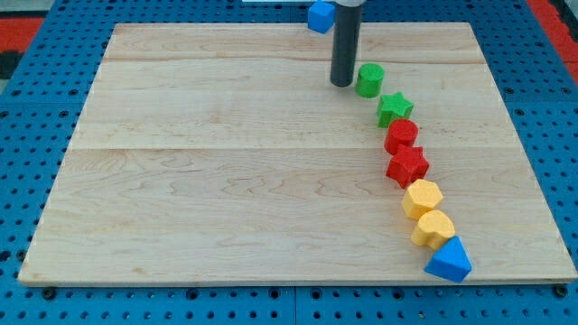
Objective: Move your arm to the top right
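- The arm's tip (341,85) stood on the wooden board (226,162) just left of the green cylinder (369,80); a bare rod, it had no pincer to open or close.
- The board's top right corner lay beyond that cylinder.
- A straight sweep risked shoving it and the green star (394,109), breaking the curved row.
- The blue cube (320,15) sat near the top edge.

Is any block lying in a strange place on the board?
Yes: the blue cube sits at the board's top edge, apart from the curved row of seven blocks on the view's right. My tip stands beside the green cylinder.
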